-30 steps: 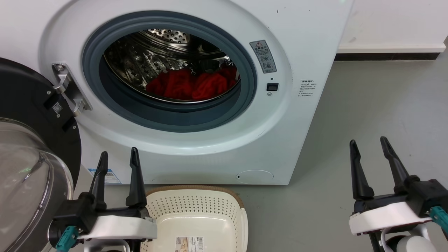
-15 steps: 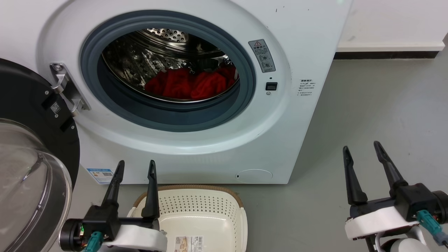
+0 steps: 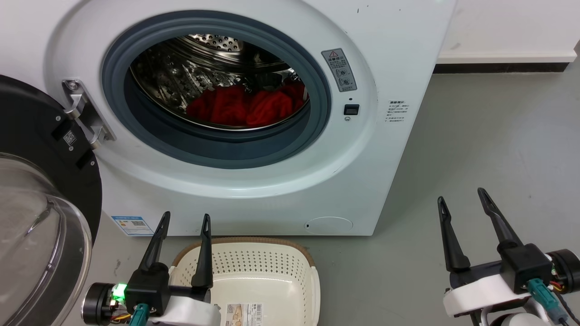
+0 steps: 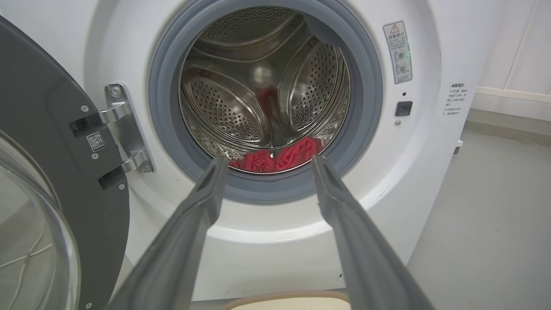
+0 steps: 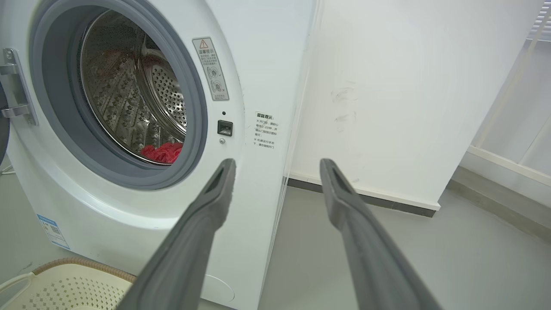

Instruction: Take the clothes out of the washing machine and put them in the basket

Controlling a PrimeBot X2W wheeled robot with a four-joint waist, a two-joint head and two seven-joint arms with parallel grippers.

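Observation:
The white washing machine (image 3: 398, 54) stands with its door (image 3: 31, 190) swung open to the left. Red clothes (image 3: 244, 106) lie at the bottom of the steel drum, also seen as clothes (image 4: 280, 158) and clothes (image 5: 162, 153). The cream basket (image 3: 253, 267) sits on the floor right in front of the machine, with nothing but a sticker on its base. My left gripper (image 3: 186, 218) is open over the basket's left rim, fingers pointing at the machine. My right gripper (image 3: 461, 195) is open over the floor to the right, holding nothing.
Grey floor (image 3: 489, 136) stretches to the right of the machine up to a white wall with a dark skirting (image 3: 498, 68). The open door with its glass bowl (image 3: 27, 226) crowds the left side beside my left arm.
My left gripper has dropped lower and shifted right, toward the basket's rim. My right gripper has sunk a little and drifted left. Both stay open.

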